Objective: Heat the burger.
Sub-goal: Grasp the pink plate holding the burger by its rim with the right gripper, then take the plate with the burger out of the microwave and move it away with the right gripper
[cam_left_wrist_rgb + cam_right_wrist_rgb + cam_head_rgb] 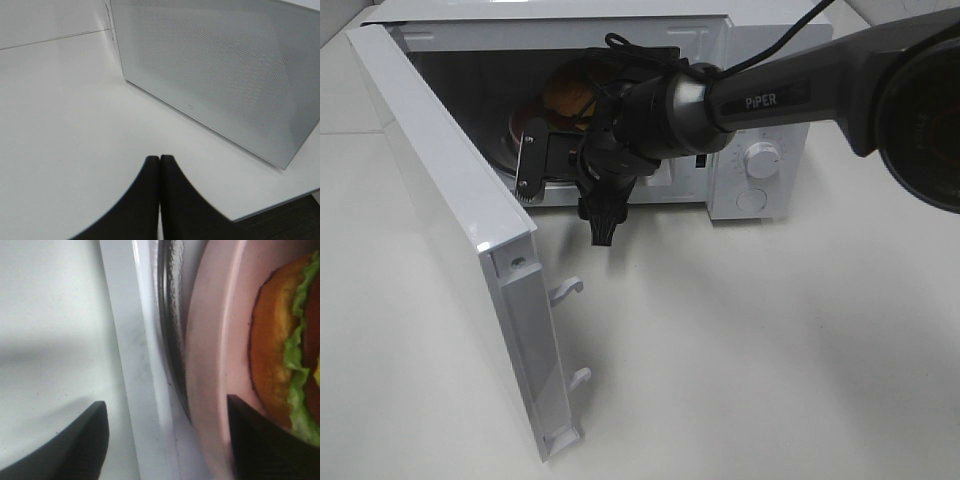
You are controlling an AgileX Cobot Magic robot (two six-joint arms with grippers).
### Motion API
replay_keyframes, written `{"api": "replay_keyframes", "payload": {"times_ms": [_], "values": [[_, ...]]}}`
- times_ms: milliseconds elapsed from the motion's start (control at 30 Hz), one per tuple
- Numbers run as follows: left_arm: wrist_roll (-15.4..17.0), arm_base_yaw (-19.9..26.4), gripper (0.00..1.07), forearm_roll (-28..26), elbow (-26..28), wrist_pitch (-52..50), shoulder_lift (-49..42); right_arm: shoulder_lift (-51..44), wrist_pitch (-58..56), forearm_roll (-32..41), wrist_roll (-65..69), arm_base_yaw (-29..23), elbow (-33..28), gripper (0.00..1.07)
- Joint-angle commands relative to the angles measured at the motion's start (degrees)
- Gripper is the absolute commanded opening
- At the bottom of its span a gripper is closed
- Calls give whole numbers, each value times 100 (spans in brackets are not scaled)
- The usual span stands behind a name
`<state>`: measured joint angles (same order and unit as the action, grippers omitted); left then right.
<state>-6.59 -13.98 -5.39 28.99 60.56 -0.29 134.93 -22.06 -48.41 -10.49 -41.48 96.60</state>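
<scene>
- While my right gripper sits at the mouth of the microwave, I read the step as setting the pink plate with the burger down inside and backing out.
- Its jaws stand spread wide in the right wrist view: one dark finger is over the white sill, the other over the plate's rim, with nothing pinched that I can make out. I judge the plate is already released, or close to it.
- The burger lies on the pink plate inside the cavity, and the plate rests on the glass turntable, whose edge shows just beside the plate's rim.
- To do this well, I would draw straight back out of the opening, keeping the fingers wide so neither one catches the rim and drags the plate toward the sill.
- I would also mind the open door on the left, which must swing shut afterwards.
- From the high camera I get the whole layout, including the door, the dial and the arm's reach, but the arm hides most of the burger.
- The right wrist view alone shows the lettuce, bun and rim clearance.
- Only the left wrist view shows the left gripper, its fingers pressed together above the table, facing the door's perforated panel.
</scene>
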Motion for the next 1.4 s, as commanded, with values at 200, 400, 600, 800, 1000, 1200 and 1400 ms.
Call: {"api": "replay_keyframes", "payload": {"times_ms": [200, 400, 600, 800, 1000, 1200, 1400], "values": [[23, 23, 0, -17, -6, -86, -115, 172, 86, -17, 126, 23, 40, 43], [23, 23, 0, -17, -6, -86, -115, 172, 74, -17, 166, 23, 40, 17], [23, 23, 0, -17, -6, -86, -115, 172, 63, 6, 166, 23, 40, 0], [23, 23, 0, -17, -6, -86, -115, 172, -46, 6, 166, 11, 40, 0], [23, 23, 0, -17, -6, -86, -115, 109, -57, 149, 63, 11, 40, 0], [23, 23, 0, -17, -6, -86, -115, -29, -80, 189, -189, 11, 29, 0], [23, 23, 0, -17, -6, -86, -115, -212, -74, 390, -355, 11, 29, 0]]}}
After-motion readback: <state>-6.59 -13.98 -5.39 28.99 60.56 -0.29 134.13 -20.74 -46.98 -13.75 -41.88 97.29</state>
